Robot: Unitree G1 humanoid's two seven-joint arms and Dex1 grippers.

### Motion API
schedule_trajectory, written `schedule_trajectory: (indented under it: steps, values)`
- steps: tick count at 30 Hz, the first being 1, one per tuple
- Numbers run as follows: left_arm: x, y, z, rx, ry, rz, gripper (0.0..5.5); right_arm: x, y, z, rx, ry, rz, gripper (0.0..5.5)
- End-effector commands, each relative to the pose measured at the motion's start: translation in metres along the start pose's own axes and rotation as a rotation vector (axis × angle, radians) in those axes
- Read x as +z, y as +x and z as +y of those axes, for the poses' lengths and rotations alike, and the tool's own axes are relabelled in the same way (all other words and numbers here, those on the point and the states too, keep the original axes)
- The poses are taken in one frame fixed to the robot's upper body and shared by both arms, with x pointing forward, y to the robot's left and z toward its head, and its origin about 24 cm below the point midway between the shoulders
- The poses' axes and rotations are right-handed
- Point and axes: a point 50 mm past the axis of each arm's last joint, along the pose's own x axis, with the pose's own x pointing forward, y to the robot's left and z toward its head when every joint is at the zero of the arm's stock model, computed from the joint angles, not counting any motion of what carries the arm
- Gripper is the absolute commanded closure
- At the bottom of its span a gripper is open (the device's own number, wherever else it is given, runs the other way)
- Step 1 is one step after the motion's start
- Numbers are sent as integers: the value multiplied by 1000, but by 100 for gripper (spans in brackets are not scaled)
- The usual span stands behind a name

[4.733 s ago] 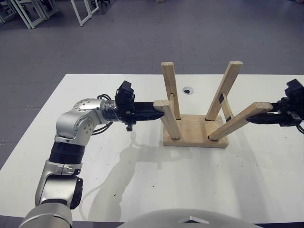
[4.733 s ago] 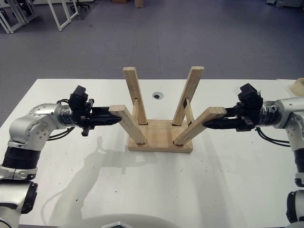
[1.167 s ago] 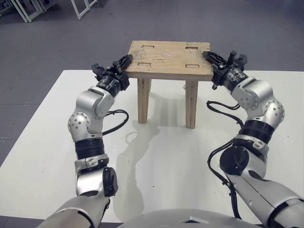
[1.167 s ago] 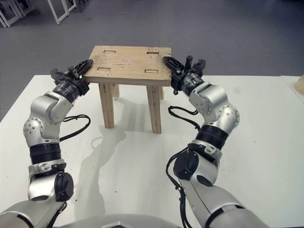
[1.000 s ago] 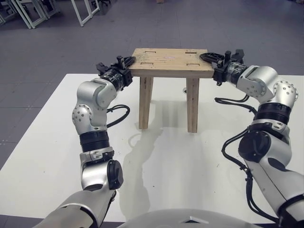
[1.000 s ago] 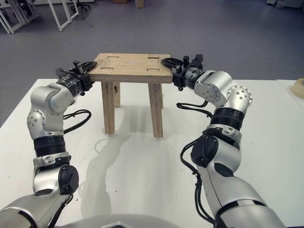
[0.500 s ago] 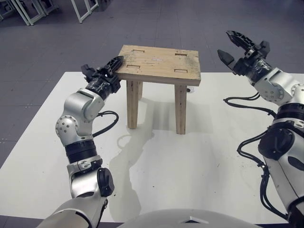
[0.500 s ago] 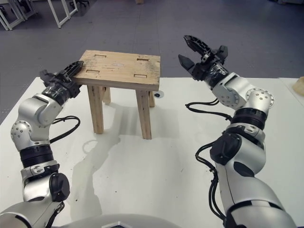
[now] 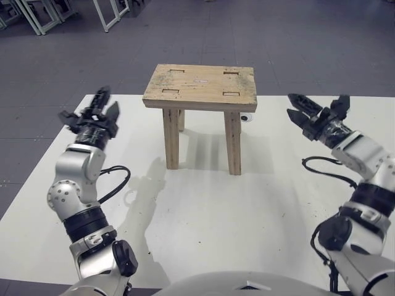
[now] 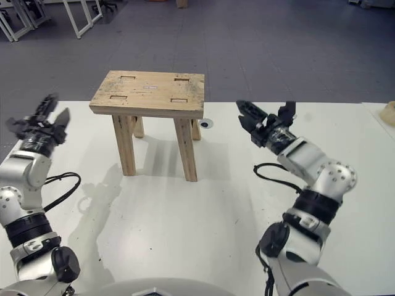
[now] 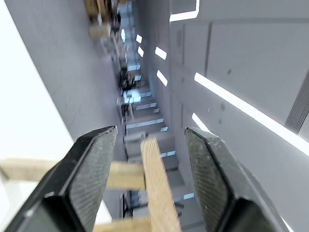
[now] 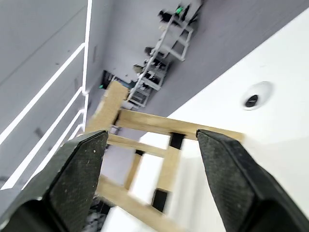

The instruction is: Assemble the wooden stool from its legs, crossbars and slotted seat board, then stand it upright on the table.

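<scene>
Backed off since a moment ago: left gripper (image 9: 92,111) and right gripper (image 9: 295,106) both spread open, empty, well clear either side of wooden stool (image 9: 200,83), upright toward far edge of white table (image 9: 216,216).

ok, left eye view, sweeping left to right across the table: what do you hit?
left gripper, open → stool, upright on its legs → right gripper, open

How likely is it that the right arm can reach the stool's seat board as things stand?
Probably yes: the right tool is open, pointing toward the stool's seat board from its right side, and nothing stands between them on the table.
</scene>
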Motion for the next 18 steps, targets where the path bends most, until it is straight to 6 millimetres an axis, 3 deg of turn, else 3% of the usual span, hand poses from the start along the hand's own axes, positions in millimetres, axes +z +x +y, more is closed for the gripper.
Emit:
schedule_trajectory:
  steps: [1, 3, 6, 9, 13, 18]
  values:
    - [-20, -48, 26, 131, 808, 50, 290, -38, -19, -14, -289, -636, -103, 212]
    - [-57, -74, 35, 52, 1136, 117, 290, -61, -31, -22, -340, -863, -167, 212]
    - [-87, -85, 35, -48, 1292, 126, 290, -81, -42, -25, -377, -1011, -238, 212]
    - [-107, -82, 34, -110, 1349, 131, 290, -92, -44, -26, -400, -1071, -258, 212]
    - [-123, -94, 41, -125, 1340, 140, 290, -106, -38, -27, -347, -1104, -238, 212]
    - [-136, -95, 40, -126, 1313, 112, 290, -102, -39, -25, -324, -1146, -246, 212]
